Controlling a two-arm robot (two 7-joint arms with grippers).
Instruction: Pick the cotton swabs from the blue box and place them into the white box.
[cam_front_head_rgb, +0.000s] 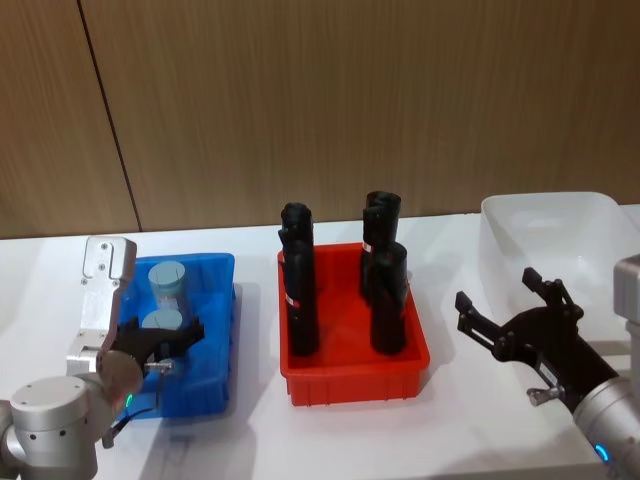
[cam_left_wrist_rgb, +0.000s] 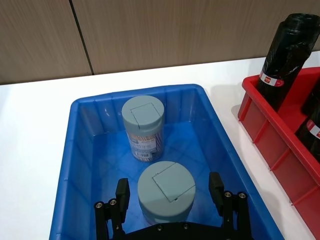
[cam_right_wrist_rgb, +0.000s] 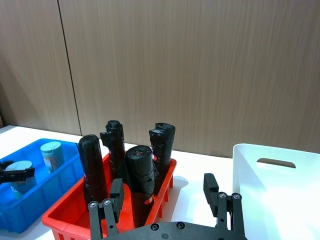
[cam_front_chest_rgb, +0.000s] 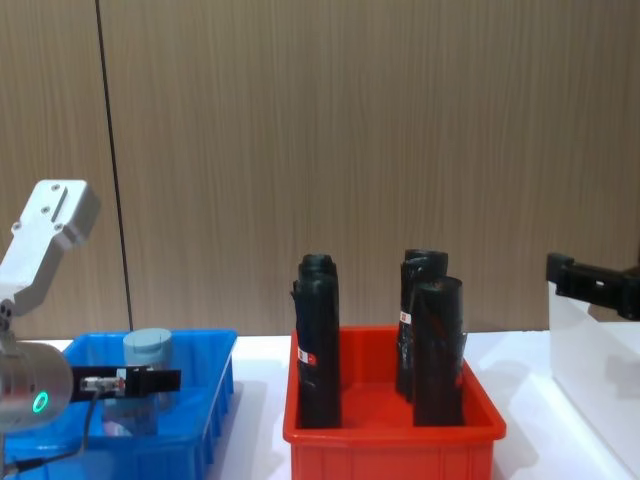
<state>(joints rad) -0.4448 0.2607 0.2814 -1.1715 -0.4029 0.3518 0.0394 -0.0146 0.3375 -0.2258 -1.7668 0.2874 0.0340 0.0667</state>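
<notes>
Grasp step, by my reckoning: my left end effector (cam_left_wrist_rgb: 169, 191) sits low inside the blue box (cam_left_wrist_rgb: 140, 90), spread wide, with one finger (cam_left_wrist_rgb: 216, 186) on each side of the near jar (cam_left_wrist_rgb: 162, 182) of cotton swabs. A sliver of blue floor shows between each finger and the jar, so I hold nothing yet. The far jar (cam_left_wrist_rgb: 143, 125) stands upright just behind it, near the box's back wall, apart from my fingers.

Next I judge I must close squarely on the near jar's round body below the lid, then lift straight up so I clear the rim and do not knock the far jar.

Beyond the blue box stands the red bin (cam_front_head_rgb: 355, 385) of black rolls (cam_front_head_rgb: 300, 290), which any carry across would have to pass. My right end effector (cam_front_head_rgb: 503, 300) hangs open and empty above the tabletop (cam_front_head_rgb: 450, 400), between the red bin and the white box (cam_front_head_rgb: 550, 197), which holds no jar so far.
</notes>
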